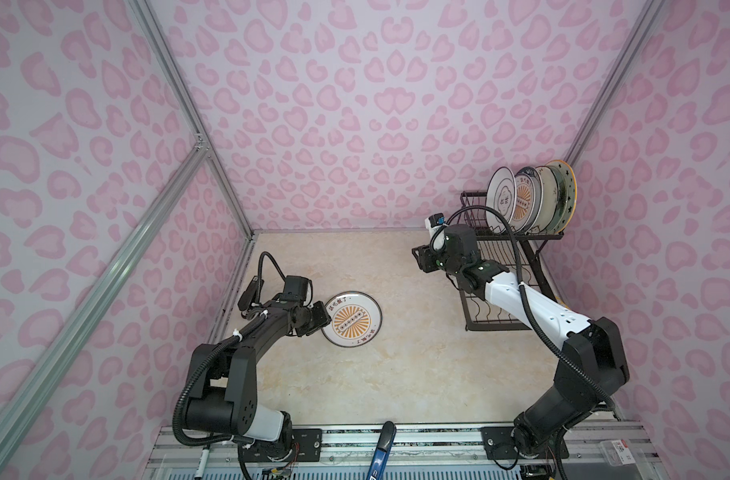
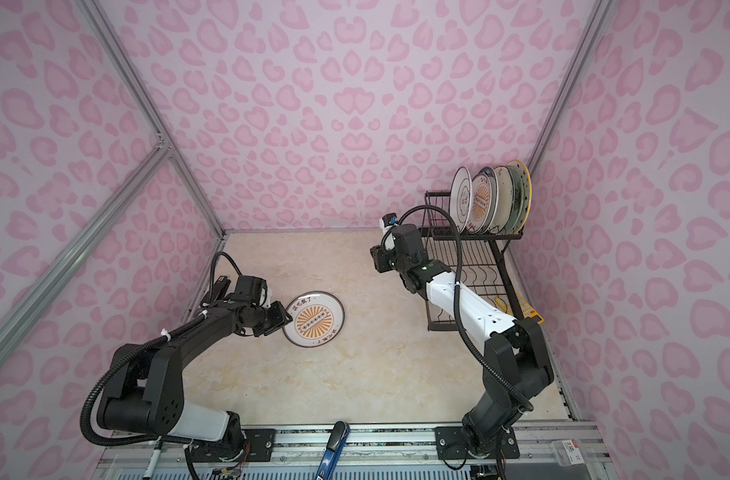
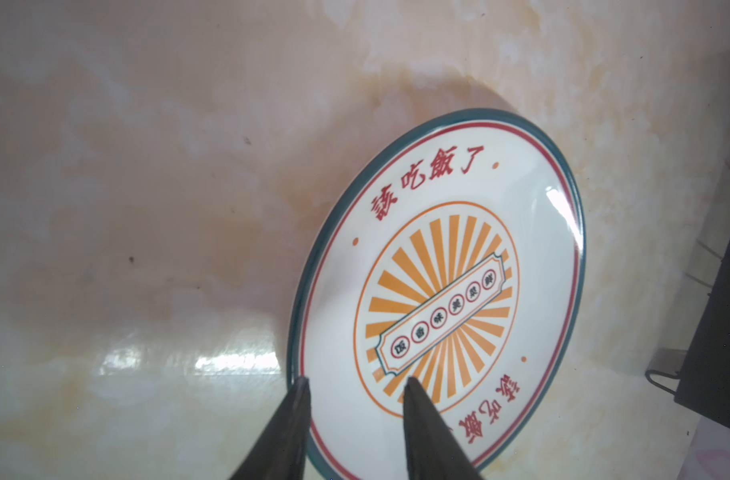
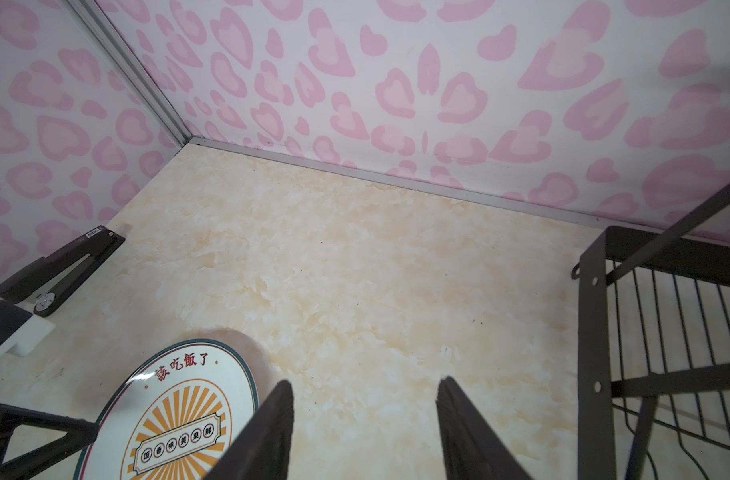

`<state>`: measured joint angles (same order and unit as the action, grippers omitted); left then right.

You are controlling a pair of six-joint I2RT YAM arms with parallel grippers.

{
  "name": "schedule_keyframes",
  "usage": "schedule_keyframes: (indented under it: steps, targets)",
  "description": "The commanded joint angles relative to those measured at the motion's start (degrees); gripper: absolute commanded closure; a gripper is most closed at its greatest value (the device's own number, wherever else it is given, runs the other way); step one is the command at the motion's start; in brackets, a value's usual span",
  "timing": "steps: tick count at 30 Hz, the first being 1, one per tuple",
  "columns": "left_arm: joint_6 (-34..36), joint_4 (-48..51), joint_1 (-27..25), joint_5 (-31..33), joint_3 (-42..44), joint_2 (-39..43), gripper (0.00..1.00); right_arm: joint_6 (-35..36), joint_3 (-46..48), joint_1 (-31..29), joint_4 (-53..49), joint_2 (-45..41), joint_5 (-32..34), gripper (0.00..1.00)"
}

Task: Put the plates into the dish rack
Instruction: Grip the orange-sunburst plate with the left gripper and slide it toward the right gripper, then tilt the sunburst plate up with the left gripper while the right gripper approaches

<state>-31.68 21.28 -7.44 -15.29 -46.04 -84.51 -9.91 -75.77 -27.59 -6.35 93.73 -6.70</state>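
The cream marbled desk (image 1: 396,353) is enclosed by walls (image 1: 355,104) papered with pink blotches. A black stapler-like object (image 4: 64,262) is laid by the left wall; a blue-handled tool (image 1: 382,449) is rested across the front rail (image 1: 438,441).

**Gloss and matt**

At the left gripper (image 3: 357,380), the sunburst plate (image 3: 438,270) is smooth, glossy glazed ceramic; the tabletop (image 3: 147,208) under it has a polished marble-look sheen. Beside the right gripper (image 4: 366,382), the dish rack (image 4: 596,332) is matt black metal wire.
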Motion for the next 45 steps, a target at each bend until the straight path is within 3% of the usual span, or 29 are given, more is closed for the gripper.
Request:
schedule_keyframes:
  steps: [1, 30, 45]
  targets:
    - [-0.3, 0.8, 0.2, 1.1, 0.5, 0.8, 0.60, -0.3, 0.0, 0.0, -0.6, 0.0, 0.1, 0.45]
    - [-1.1, -3.5, 0.3, -1.4, 2.0, -4.0, 0.63, -0.5, -0.1, 0.0, -1.1, 0.3, 0.4, 0.45]
    - [-2.2, -6.7, 0.3, -2.1, 2.3, -7.0, 0.84, -0.9, 1.6, 0.1, -1.1, -0.9, 1.1, 0.45]
